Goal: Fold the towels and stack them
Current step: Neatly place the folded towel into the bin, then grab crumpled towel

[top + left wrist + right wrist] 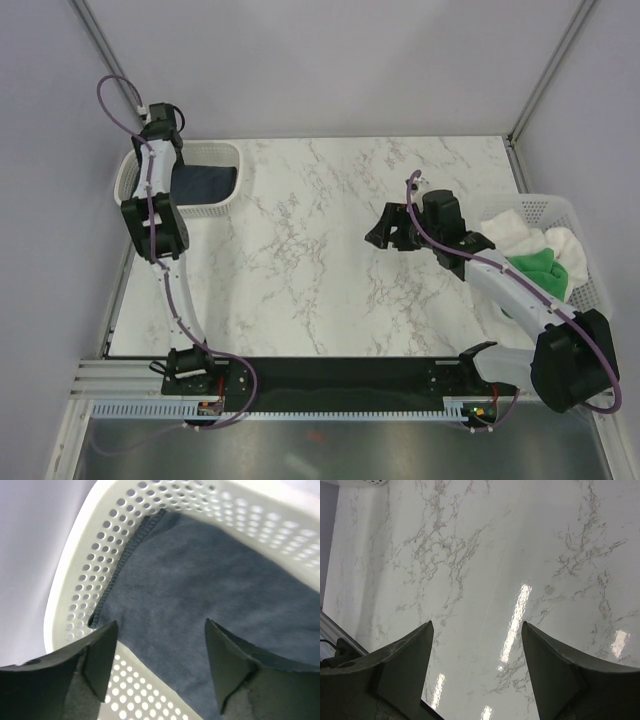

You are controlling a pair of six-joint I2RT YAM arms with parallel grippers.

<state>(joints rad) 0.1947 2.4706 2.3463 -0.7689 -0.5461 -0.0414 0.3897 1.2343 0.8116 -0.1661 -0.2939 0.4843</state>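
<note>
Top external: white towel [508, 228] and green towel [535, 266] lie in the right basket [556, 205], right of the right gripper [384, 234], jaws apart; left gripper [160, 626], likewise apart, hangs over navy towel [200, 590] in left basket [206, 211].

Left gripper [161, 624] jaws apart, empty. Just beneath: navy towel [200, 580], flat in basket [85, 580]. Stitched hem ahead-left, along basket wall.

no legible text, labels or signs

Plain grey walls [330, 60] enclose a white marble-patterned table [300, 260] (glossy, catching overhead light glints).
</note>
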